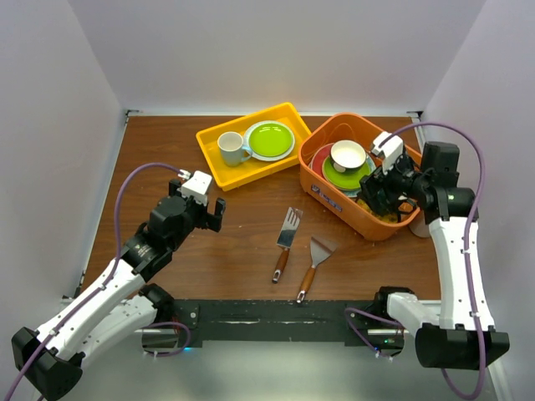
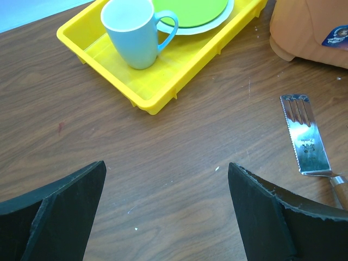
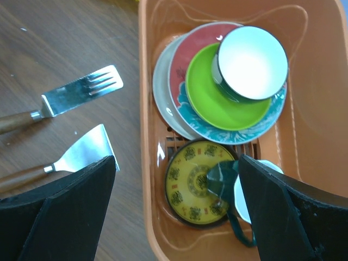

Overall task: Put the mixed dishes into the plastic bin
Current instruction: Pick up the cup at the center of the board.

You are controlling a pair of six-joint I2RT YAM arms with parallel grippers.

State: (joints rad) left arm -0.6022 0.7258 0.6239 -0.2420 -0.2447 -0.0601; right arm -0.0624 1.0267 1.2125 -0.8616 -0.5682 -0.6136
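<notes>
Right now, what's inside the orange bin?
Stacked plates, lime green plate on top carrying a cream-lined bowl, and a yellow patterned plate alongside. Lower plates show only rims; anything beneath is hidden.

Glossy plastic bin [image 3: 312, 38], matt wooden table [image 2: 163, 163]

Ahead of the left gripper [image 2: 166, 185] lies the shallow tray [image 2: 147, 87], holding a handled mug [image 2: 133, 32] with a plate [image 2: 190, 11] behind it. The slotted spatula [image 2: 304, 136] lies on the table [image 2: 163, 141] to this gripper's right, the deep bin [image 2: 304, 32] beyond it. Under the right gripper [image 3: 176, 163], inside that bin, sits a patterned plate [image 3: 187, 190]; ahead, a stack of plates [image 3: 217, 103] carries a bowl [image 3: 253, 62]. Left of this gripper, outside the bin, lies the solid spatula [image 3: 87, 149].
</notes>
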